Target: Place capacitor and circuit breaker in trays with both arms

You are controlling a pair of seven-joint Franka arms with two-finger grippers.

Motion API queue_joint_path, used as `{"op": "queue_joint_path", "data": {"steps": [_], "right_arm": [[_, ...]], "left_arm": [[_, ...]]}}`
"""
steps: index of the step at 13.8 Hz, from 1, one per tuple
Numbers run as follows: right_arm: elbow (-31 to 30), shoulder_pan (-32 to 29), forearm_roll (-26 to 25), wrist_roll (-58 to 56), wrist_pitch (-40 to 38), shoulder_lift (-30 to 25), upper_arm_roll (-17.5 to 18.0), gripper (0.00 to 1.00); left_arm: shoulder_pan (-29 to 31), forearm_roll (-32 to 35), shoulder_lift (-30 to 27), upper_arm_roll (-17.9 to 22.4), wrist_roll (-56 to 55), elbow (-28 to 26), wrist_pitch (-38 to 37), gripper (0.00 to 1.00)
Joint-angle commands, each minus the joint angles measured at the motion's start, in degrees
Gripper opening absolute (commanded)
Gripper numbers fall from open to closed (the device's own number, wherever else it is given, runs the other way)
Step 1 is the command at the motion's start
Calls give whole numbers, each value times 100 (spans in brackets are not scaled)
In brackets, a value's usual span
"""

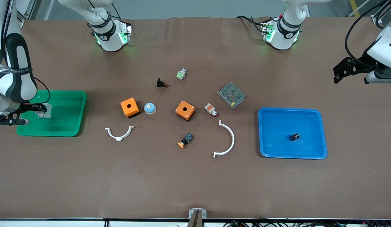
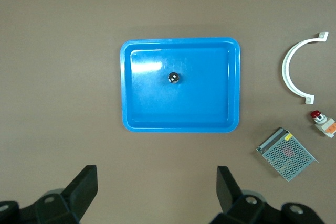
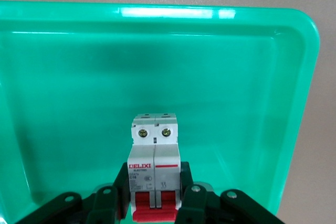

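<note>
The circuit breaker (image 3: 155,161), a white-grey block with red levers, is held in my right gripper (image 3: 155,184), which is shut on its sides. They are over the floor of the green tray (image 3: 294,103) at the right arm's end of the table; in the front view the breaker (image 1: 45,111) and the right gripper (image 1: 40,108) are over the green tray (image 1: 72,126). The capacitor (image 1: 294,136), tiny and black, lies in the blue tray (image 1: 268,148); the left wrist view shows the capacitor (image 2: 174,77) in that tray (image 2: 128,98) too. My left gripper (image 2: 156,184) is open and empty, up over bare table at the left arm's end (image 1: 340,73).
Mid-table lie two orange boxes (image 1: 130,107) (image 1: 185,110), a blue dome button (image 1: 149,108), two white curved brackets (image 1: 119,133) (image 1: 228,140), a mesh power supply (image 1: 231,95), a white-orange red-tipped piece (image 1: 211,109), an orange-capped push button (image 1: 185,140), a black flared piece (image 1: 160,83) and a white-green piece (image 1: 181,74).
</note>
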Motion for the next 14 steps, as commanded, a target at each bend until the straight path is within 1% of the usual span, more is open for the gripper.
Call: {"op": "queue_joint_path", "data": {"steps": [1, 3, 5, 6, 7, 8, 9, 10, 11, 14], "right_arm": [[-260, -56, 364, -32, 285, -95, 43, 14], [-295, -65, 374, -40, 400, -60, 52, 14], [-295, -65, 374, -40, 409, -42, 61, 17], [-295, -65, 391, -40, 418, -16, 70, 20], [-295, -65, 418, -40, 436, -7, 70, 21], [-295, -56, 426, -40, 427, -7, 70, 29], [-286, -39, 427, -40, 392, -16, 70, 68], [-269, -30, 418, -32, 322, -68, 61, 100], [-251, -21, 418, -32, 156, -164, 61, 100], [73, 40, 409, 38, -1054, -927, 61, 100]], "left_arm": [[94, -18, -131, -66, 104, 80, -96, 100], [94, -18, -149, -83, 112, 80, -105, 100], [94, -26, -149, -75, 121, 80, -113, 100], [94, -18, -140, -74, 121, 88, -105, 100], [94, -18, -123, -74, 121, 80, -105, 100], [94, -26, -123, -74, 121, 54, -105, 100], [94, -26, -123, -74, 121, 53, -105, 100], [103, -26, -114, -74, 130, 53, -105, 100], [103, -26, -105, -66, 130, 71, -105, 100], [103, -201, -96, -66, 121, 80, -96, 100]]}}
